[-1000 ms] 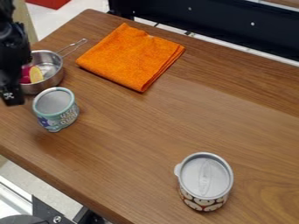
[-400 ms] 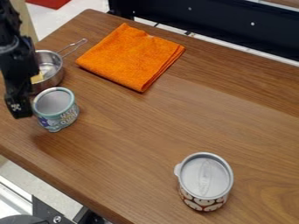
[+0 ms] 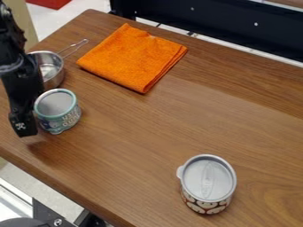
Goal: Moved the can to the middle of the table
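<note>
Bright, soft light over the wooden table (image 3: 136, 146).
Seen relative to the orange cloth (image 3: 133, 57), a broad, pale sheen spreads over the wood to its lower right, and a dim, soft-edged shadow lies well below it to the left. The steel pan (image 3: 57, 79) at its left catches small highlights. The floor (image 3: 80, 15) to its upper left is bright, while the panel (image 3: 219, 22) to its upper right stays nearly black.

Arm (image 3: 15, 48) is finished mainly in black. Upper stretch is made up of knobbly, uneven segments; small pale spots are noted there. A curved greyish streak is seen partway down. Gripper (image 3: 24, 126) is black too, blocky in outline; its lower end is marked with small, white, crossed strokes.
</note>
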Motion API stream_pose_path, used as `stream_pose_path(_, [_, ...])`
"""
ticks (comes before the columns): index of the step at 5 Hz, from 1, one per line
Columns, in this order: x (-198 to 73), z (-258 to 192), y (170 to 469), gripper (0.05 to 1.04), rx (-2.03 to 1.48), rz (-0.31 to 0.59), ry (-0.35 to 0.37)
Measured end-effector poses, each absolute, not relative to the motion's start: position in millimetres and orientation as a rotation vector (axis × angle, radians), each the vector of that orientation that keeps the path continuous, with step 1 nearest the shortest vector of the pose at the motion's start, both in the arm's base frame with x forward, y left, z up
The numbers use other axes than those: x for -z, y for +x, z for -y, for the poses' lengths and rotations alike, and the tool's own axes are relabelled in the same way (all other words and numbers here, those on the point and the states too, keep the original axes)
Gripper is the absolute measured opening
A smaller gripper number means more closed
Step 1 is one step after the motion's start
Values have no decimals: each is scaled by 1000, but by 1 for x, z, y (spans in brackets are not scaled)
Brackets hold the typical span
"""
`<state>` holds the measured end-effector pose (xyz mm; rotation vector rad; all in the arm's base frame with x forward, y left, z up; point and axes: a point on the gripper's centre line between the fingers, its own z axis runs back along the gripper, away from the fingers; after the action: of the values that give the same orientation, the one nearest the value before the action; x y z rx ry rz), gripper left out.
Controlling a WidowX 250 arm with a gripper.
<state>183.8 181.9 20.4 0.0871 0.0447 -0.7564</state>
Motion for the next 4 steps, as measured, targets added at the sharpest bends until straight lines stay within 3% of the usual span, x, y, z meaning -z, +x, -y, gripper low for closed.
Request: stream_pose_path(4, [-27, -124, 228, 995, 790, 69, 74])
